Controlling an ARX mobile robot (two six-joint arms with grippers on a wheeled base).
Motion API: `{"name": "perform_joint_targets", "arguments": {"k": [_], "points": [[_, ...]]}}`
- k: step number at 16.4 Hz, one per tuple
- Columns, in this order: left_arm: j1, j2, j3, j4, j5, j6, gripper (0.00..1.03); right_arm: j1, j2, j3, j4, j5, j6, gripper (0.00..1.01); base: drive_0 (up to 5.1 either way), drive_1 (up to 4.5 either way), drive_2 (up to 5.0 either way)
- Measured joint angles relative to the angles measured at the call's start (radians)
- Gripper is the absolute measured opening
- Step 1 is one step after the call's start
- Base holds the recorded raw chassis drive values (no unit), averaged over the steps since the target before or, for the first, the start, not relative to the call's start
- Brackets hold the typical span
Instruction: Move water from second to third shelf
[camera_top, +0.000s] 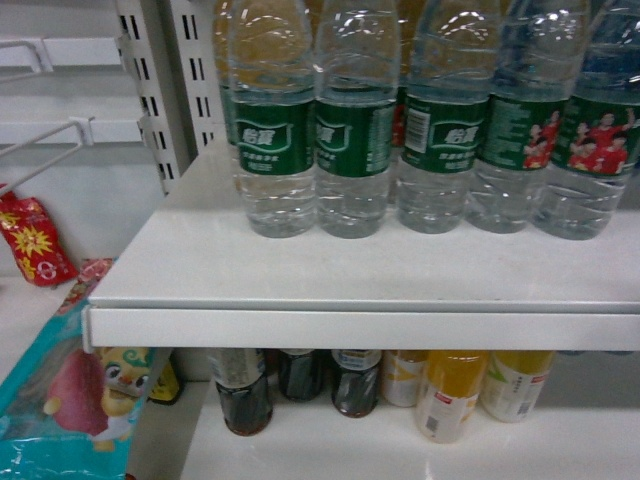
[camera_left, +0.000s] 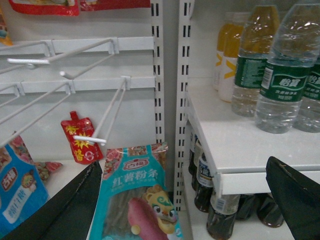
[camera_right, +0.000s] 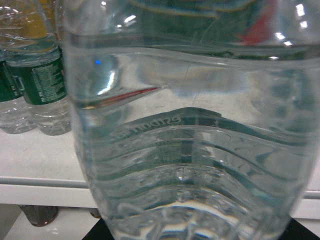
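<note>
Clear rippled water (camera_right: 185, 150) (green label)

Clear plastic water bottles with green labels (camera_left: 286, 85) stand on a white metal shelf (camera_left: 240, 150), right of white wire pegboard hooks (camera_left: 107, 117).

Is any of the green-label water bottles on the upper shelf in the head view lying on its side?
No: all five water bottles in the front row stand upright on the white shelf.
</note>
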Motion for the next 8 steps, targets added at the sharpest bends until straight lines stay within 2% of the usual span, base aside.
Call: {"name": "perform_joint_targets", "arguments": {"k": [4,6,8], "points": [[0.000,0.000,0.000,0.006,0.001,0.000,0.98,0.000,0.000,0.000,-0.006,0.001,0.001,0.40,-5.0,2.45,2.5],[-0.002,0.000,0.000,0.002,-0.006,0.000,0.98,0.008,0.002,0.000,0.005,-0.016,0.000,0.40,0.0,0.00,0.0],[-0.002,0.000,0.000,0.001,-0.003,0.000,0.98,0.005,0.003,0.000,-0.006,0.002,0.001,0.40,0.0,0.00,0.0]]}}
